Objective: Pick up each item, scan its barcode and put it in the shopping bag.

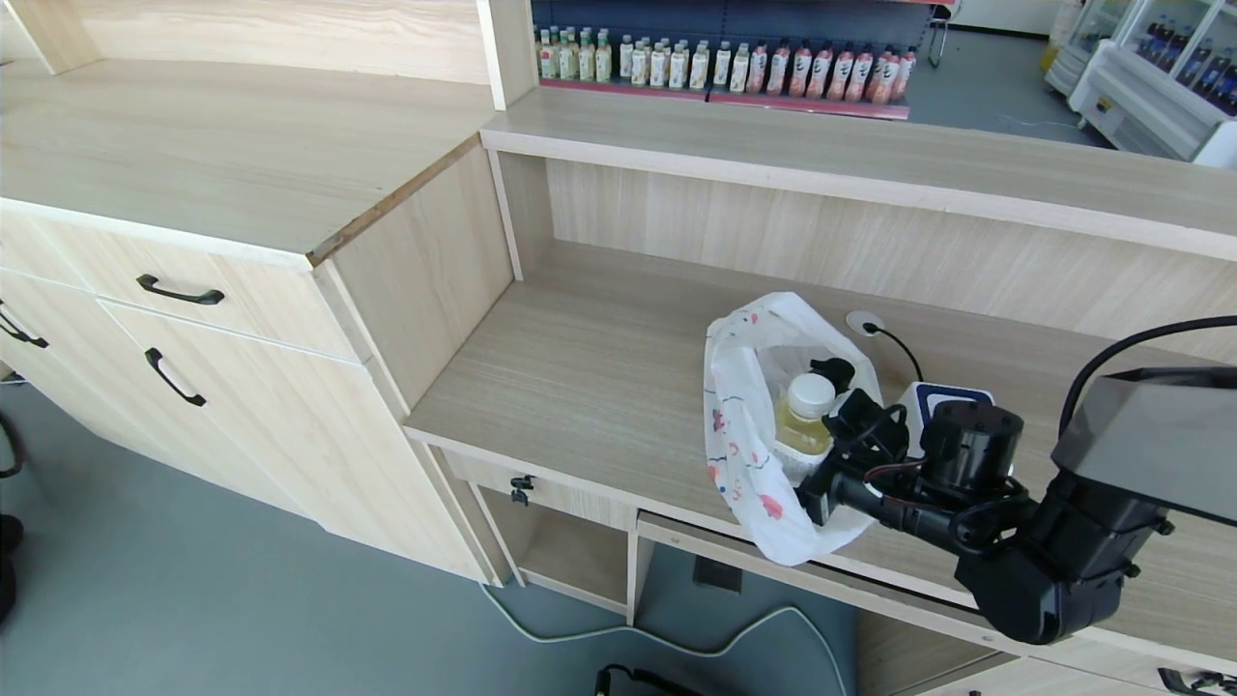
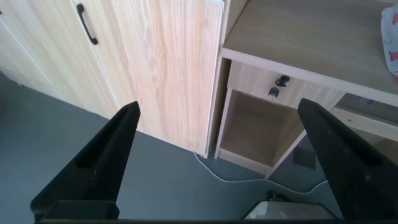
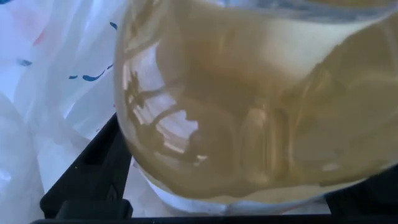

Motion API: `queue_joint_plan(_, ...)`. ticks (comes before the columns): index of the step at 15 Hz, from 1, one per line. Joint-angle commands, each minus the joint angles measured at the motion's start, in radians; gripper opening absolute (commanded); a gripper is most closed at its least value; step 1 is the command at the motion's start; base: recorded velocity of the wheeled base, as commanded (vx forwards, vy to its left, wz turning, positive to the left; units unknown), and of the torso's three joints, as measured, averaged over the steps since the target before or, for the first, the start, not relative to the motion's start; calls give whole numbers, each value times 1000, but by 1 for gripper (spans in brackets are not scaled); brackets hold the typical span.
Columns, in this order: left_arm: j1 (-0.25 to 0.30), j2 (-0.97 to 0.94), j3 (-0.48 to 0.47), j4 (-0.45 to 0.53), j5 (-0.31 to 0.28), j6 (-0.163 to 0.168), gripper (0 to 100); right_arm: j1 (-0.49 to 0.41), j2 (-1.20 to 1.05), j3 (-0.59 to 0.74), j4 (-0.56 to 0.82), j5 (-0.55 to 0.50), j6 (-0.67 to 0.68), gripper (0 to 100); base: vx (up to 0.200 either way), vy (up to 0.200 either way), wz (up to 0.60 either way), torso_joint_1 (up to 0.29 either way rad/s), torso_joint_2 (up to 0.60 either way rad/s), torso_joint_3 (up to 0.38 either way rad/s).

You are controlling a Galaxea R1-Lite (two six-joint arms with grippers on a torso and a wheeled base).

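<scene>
A bottle (image 1: 805,416) of yellowish drink with a white cap stands upright inside the white printed shopping bag (image 1: 739,416) on the counter (image 1: 599,377). My right gripper (image 1: 829,411) reaches into the bag's mouth and is open around the bottle's body. In the right wrist view the bottle (image 3: 249,106) sits right against the camera, with the bag's plastic (image 3: 50,81) behind it and one dark finger (image 3: 81,180) beside it. My left gripper (image 2: 219,106) hangs open and holds nothing, high over the grey floor in front of the cabinet (image 2: 161,62).
A white and blue scanner pad (image 1: 942,401) lies just right of the bag, its cable running to a grommet (image 1: 863,322). A taller cabinet with black handles (image 1: 179,290) stands at the left. Bare counter stretches left of the bag. A drinks shelf (image 1: 725,68) stands far behind.
</scene>
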Motion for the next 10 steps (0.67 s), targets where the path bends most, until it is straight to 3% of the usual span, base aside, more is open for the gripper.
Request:
queue_joint_plan(1, 0, 0, 0, 0, 0, 0, 100, -2, -13, 0, 13, -1, 2, 100, 0, 0, 0, 0, 0, 0)
queue_joint_plan(5, 0, 0, 0, 0, 0, 0, 100, 23, -238, -3, 159, -6, 31, 100, 0, 0, 0, 0, 0, 0)
queue_joint_plan(8, 0, 0, 0, 0, 0, 0, 100, 17, -543, -1, 453, -11, 59, 100, 0, 0, 0, 0, 0, 0)
queue_joint_plan(10, 0, 0, 0, 0, 0, 0, 100, -15, -686, 8, 581, -15, 40, 100, 0, 0, 0, 0, 0, 0)
